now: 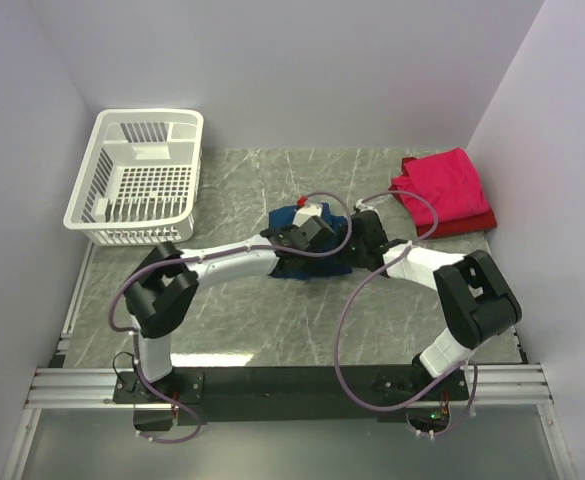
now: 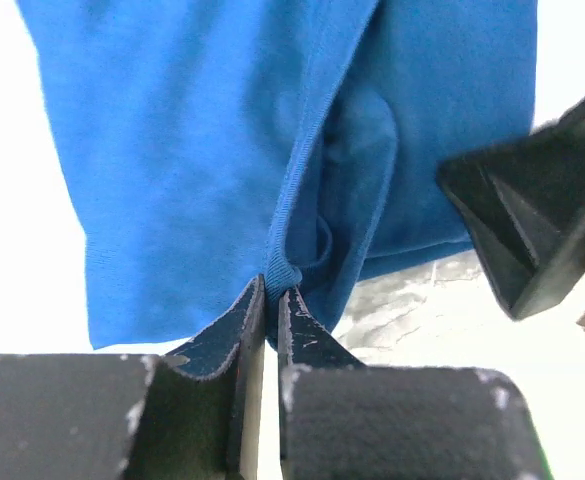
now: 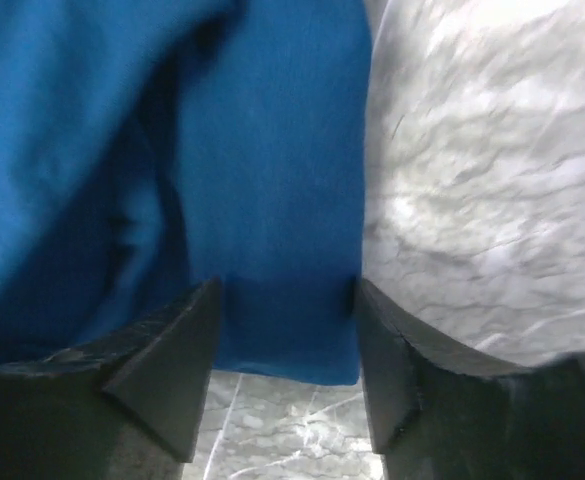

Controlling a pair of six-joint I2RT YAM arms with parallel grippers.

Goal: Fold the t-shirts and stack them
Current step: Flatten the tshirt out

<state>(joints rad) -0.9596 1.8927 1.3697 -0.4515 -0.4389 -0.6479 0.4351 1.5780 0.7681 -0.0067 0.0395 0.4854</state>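
Observation:
The navy blue t-shirt lies bunched in the middle of the table. My left gripper is over it. In the left wrist view it is shut on a ribbed seam of the blue cloth. My right gripper is at the shirt's right side. In the right wrist view it is open, its jaws on either side of a corner of the blue cloth. A folded pinkish-red shirt lies on a darker red one at the back right.
A white slotted plastic basket stands at the back left. The grey marble table top is walled on the left, back and right. The right gripper's black finger shows at the right of the left wrist view.

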